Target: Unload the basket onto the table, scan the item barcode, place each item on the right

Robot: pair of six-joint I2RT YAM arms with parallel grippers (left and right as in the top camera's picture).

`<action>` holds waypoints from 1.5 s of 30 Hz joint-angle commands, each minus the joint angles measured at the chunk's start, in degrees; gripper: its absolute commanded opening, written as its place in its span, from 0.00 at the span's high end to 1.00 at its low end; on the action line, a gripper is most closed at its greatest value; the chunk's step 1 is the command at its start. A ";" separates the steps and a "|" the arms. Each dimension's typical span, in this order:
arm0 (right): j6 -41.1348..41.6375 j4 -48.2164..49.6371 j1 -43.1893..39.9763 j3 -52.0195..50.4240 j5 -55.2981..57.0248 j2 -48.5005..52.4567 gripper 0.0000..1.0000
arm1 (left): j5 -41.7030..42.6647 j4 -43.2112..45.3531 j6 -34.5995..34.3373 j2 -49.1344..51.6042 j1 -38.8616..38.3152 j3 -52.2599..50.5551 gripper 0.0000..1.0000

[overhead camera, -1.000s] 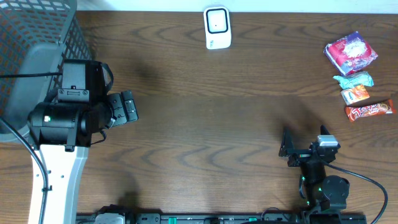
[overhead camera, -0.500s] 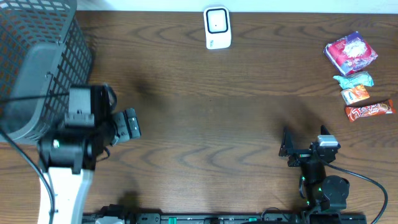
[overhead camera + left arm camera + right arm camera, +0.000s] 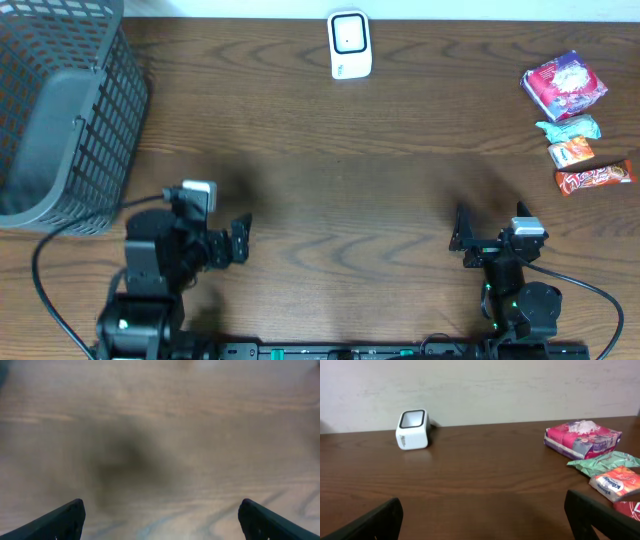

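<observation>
Overhead: dark brown wood-grain table [image 3: 330,150], matte. Far left corner holds a dark grey plastic mesh basket [image 3: 110,110], boxy with rounded corners and a grid-pattern wall; only a smooth grey inner face shows inside it. At the far edge centre stands the barcode scanner [image 3: 350,45], a small white rounded block with a dark window. The items lie in a loose column at the right edge, well apart from both arms: a pink crinkly foil pack [image 3: 565,85], a teal twisted wrapper [image 3: 568,128] just below it, a small orange sachet [image 3: 571,153], and a long red glossy bar [image 3: 595,177]. The left end effector [image 3: 238,240] is raised at front left pointing right, jaws spread, holding nothing. The right end effector [image 3: 489,228] sits at front right pointing to the far edge, jaws spread wide, holding nothing.

Left wrist: blurred wood grain with a dark shadow patch. Two black fingertips [image 3: 65,520] show at the bottom corners, far apart, with only table between them.

Right wrist: low view across the table to a pale wall [image 3: 480,385]. The white scanner [image 3: 412,430] is at far left, rounded cube shape, dark top opening. The pink pack [image 3: 582,437] is at right, blocky and shiny; the teal wrapper [image 3: 605,462] and orange sachet [image 3: 617,480] are in front of it, and a corner of the red bar [image 3: 627,510] shows at the edge. The black fingertips [image 3: 370,522] are at the bottom corners, jaws wide apart, gripping nothing.
</observation>
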 commanded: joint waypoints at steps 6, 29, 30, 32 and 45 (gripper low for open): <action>-0.83 -0.11 -0.13 -0.20 0.26 -0.37 0.01 | 0.74 5.25 1.38 -16.31 0.07 -8.68 0.02; -0.81 -0.11 -0.13 -0.20 0.26 -0.37 0.01 | 0.35 33.11 1.38 -31.78 0.09 -26.10 0.02; -0.83 -0.11 -0.13 -0.20 0.26 -0.37 0.01 | 0.20 34.16 1.38 -32.28 0.09 -26.80 0.02; -0.83 -0.11 -0.13 -0.20 0.26 -0.37 0.01 | -0.90 35.78 1.38 -33.27 0.17 -28.09 0.02; -0.83 -0.11 -0.13 -0.20 0.26 -0.37 0.01 | -4.26 38.47 1.62 -34.49 3.91 -31.47 0.02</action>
